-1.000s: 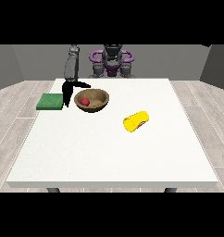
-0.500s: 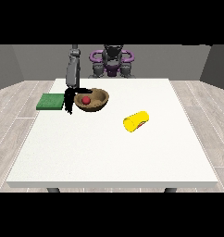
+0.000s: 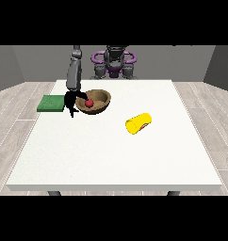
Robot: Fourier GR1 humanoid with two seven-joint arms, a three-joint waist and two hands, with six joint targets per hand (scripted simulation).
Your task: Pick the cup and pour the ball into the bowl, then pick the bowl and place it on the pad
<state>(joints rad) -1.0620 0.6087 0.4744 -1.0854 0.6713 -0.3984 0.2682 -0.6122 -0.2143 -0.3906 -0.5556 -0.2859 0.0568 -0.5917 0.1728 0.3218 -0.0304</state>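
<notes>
White table (image 3: 111,150) fills most of the front view; grey wood-look floor (image 3: 17,101) runs round it. The robot (image 3: 114,61) stands behind the far edge, dark torso with purple parts.

One grey arm (image 3: 74,75) comes down from the robot to the table's far corner at the view's left. Green pad (image 3: 52,103) lies flat there, near that edge. Brown bowl (image 3: 94,101) sits just beside the pad, on the side toward the table's middle. It looks slightly tilted, the rim toward the view's right a bit higher. Cannot tell whether its base is flat on the table or raised.

Yellow cup (image 3: 139,123) lies on its side nearer the middle, toward the view's right, well apart from the bowl. Its mouth points toward the camera and the view's left; some red shows on its wall.

The hand at the view's left (image 3: 70,100) is at the bowl's rim on the pad side. Black fingers reach over the rim while another part of the hand hangs below, outside the wall. It looks clamped on the rim. The other hand is not visible.

Red ball (image 3: 89,102) is inside the bowl, close to those fingers.
</notes>
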